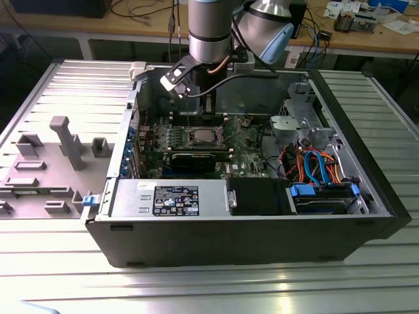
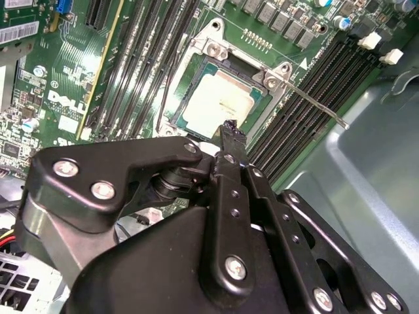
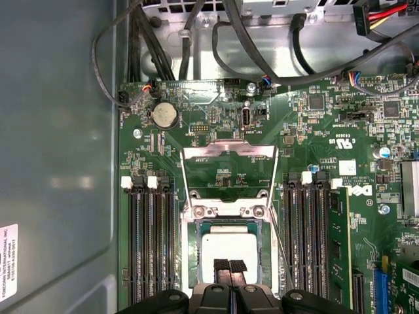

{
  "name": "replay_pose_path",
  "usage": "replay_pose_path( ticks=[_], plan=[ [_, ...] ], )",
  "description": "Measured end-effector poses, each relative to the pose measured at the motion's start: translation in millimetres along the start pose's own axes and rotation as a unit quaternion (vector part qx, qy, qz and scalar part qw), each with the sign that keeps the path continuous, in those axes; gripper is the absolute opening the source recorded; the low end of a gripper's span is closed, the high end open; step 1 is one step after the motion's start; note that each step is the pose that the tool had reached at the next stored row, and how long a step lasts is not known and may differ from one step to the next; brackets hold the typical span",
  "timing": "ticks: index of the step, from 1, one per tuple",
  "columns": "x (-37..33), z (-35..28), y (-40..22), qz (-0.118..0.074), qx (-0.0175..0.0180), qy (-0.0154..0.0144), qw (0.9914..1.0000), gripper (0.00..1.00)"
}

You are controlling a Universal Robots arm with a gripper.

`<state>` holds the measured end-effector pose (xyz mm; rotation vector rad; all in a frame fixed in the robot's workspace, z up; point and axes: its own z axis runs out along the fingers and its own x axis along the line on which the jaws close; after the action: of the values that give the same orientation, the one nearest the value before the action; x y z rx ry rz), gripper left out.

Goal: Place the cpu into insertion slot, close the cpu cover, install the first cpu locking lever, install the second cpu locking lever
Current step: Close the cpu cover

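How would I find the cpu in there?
Inside the open computer case lies a green motherboard. Near its middle, between two banks of long black memory slots, sits the cpu: a small, flat, silver-grey square, unlike the narrow strips beside it.

An open black metal computer case [image 1: 249, 245] lies mid-frame in the exterior view on a ribbed aluminium table [image 1: 366, 288]. Inside it, a green motherboard [image 1: 252, 147] sits at the centre. A grey power supply box [image 1: 173, 198] with a black label lies along the lower wall. Blue and orange cables [image 1: 314, 163] bunch toward the exterior view's right. A grey plastic fixture [image 1: 65, 140] with upright posts stands at the exterior view's left. In the first wrist view, a round silver coin battery [image 3: 164, 115] and long black memory slots [image 3: 149, 242] sit on the board.
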<state>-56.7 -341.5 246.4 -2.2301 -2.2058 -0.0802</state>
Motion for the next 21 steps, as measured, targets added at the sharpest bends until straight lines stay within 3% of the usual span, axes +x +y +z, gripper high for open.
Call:
replay_pose_path(
  ticks=[1, 2, 3, 10, 17, 21],
  plan=[
    [0.0, 0.1, 0.1, 0.0, 0.0027, 0.0001, 1.0, 0.11],
    [0.0, 0.0, 0.3, 0.0, 0.0093, -0.0001, 0.99996, 0.11],
    [0.0, 0.0, 0.2, 0.0, 0.0101, -0.0002, 0.99995, 0.11],
    [0.1, -0.8, 0.3, -0.005, 0.0106, 0.0001, 0.99993, 0.11],
    [0.3, -8.1, 0.5, -0.007, 0.0107, 0.0001, 0.99992, 0.11],
    [0.4, -8.4, 0.6, -0.007, 0.0107, 0.0001, 0.99992, 0.11]
  ],
)
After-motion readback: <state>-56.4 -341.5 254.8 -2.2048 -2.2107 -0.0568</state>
